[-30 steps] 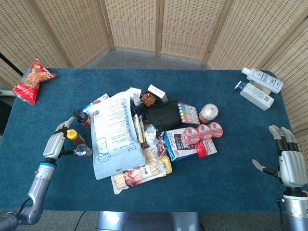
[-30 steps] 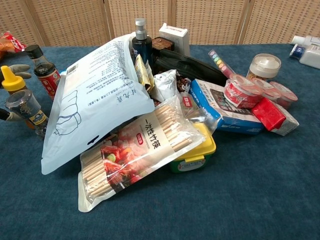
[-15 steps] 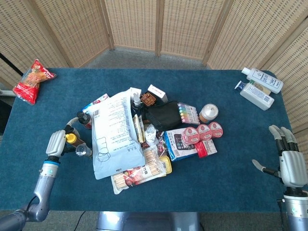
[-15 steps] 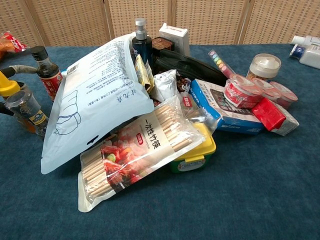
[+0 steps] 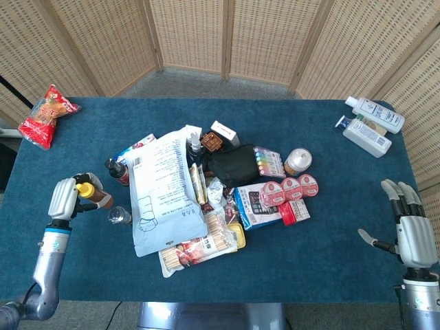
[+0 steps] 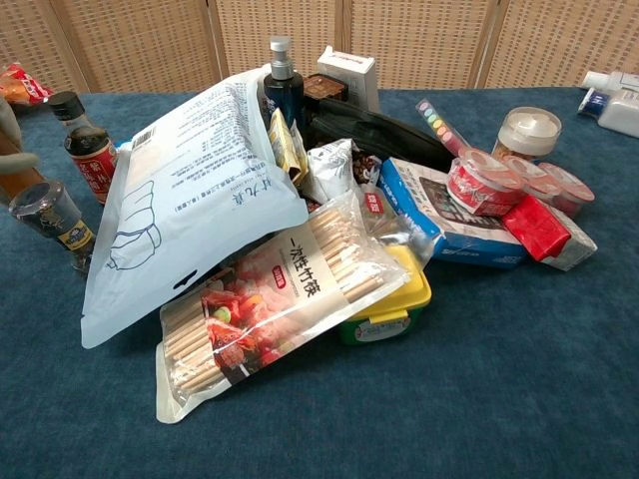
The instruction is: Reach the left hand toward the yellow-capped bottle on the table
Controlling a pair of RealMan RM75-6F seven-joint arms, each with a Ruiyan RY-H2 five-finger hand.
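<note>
While the pile of packets sits mid-table, the left hand (image 5: 62, 198) is seen at the near-left of the blue table (image 5: 330, 275), fingers wrapped round the yellow-capped bottle (image 5: 91, 193) — the yellow cap pokes out above the curled fingers, the amber body showing just to the side. The forearm is angled up from the table's near edge, wrist raised, the back of the hand turned to the head camera. In the chest view only a grey fingertip and a sliver of amber are caught at the left edge. Just beside the held bottle, a clear-capped spice jar (image 5: 118, 216) stands nearer the big white-and-blue bag (image 5: 163, 196), and a black-capped sauce bottle (image 5: 115, 169) with a red label stands a little further back. Over at the near-right the right hand (image 5: 410, 232) is held upright beside the table edge — fingers straight and apart, thumb stuck out sideways, nothing in it. Two white bottles (image 5: 368, 124) lie at the far-right corner, a red snack bag (image 5: 47, 115) at the far-left.
</note>
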